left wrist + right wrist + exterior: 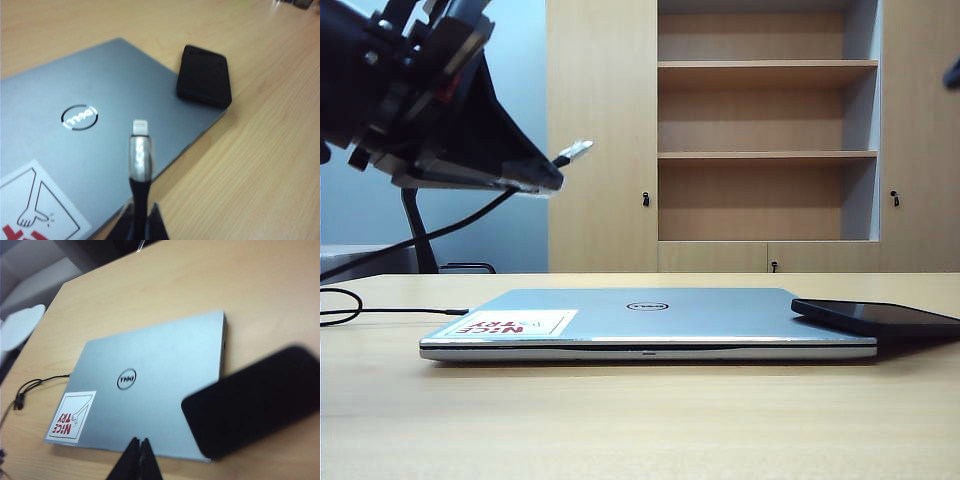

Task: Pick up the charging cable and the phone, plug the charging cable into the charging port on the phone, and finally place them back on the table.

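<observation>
Pointing up-right from the left claw [556, 172], the charging cable [572, 152] plug.

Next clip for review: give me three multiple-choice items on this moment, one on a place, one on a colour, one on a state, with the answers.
1. Where is the phone?
A. propped on the laptop's corner
B. on a shelf
C. in the right end effector

2. What colour is the sticker's lettering?
A. blue
B. red
C. green

3. What is the left end effector doing?
A. open, empty
B. shut on the phone
C. shut on the charging cable

Answers: A, its end overlaps the lid; B, red letters on white; C, the plug sticks out beyond the fingertips.
</observation>
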`<state>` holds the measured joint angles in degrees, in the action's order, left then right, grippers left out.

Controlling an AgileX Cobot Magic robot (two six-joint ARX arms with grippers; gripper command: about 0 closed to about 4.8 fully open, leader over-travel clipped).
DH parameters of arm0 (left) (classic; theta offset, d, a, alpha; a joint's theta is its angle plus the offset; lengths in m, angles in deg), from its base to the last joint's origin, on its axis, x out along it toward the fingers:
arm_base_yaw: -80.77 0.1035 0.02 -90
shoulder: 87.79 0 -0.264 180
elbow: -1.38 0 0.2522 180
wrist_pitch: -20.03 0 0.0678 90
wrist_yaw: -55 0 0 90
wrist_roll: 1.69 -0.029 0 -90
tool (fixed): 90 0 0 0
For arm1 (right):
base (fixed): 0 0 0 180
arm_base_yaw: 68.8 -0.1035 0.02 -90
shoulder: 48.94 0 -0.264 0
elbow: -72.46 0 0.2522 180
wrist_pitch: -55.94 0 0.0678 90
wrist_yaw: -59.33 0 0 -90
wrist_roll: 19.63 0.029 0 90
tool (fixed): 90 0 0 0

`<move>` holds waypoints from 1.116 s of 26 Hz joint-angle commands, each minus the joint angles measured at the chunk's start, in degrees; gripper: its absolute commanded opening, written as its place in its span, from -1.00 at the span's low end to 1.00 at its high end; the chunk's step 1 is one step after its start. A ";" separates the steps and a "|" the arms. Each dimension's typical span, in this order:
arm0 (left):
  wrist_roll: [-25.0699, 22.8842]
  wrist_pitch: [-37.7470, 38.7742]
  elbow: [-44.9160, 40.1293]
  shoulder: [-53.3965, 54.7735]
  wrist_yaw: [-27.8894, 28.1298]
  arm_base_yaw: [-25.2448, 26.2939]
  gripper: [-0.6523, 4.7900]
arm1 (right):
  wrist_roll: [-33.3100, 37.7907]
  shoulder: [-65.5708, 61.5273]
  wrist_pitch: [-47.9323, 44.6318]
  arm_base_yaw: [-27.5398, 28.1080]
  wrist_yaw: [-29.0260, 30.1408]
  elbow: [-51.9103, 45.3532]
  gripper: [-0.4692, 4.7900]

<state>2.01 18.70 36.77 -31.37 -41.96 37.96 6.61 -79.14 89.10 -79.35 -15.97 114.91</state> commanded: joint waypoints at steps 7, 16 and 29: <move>-0.26 2.64 -2.45 2.51 -0.15 0.07 -0.78 | 18.99 0.11 -16.50 2.91 1.55 -14.36 -0.84; -0.28 2.40 -3.08 3.23 -0.15 0.04 -0.78 | 24.50 -2.60 -13.75 2.97 -5.22 -16.09 0.62; -0.31 2.16 -3.08 3.21 -0.15 0.04 -0.78 | 34.25 -25.03 -33.57 3.41 -1.18 -15.87 0.62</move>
<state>1.82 21.96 33.56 -28.07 -41.94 37.98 40.31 -102.72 59.51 -76.27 -19.21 98.76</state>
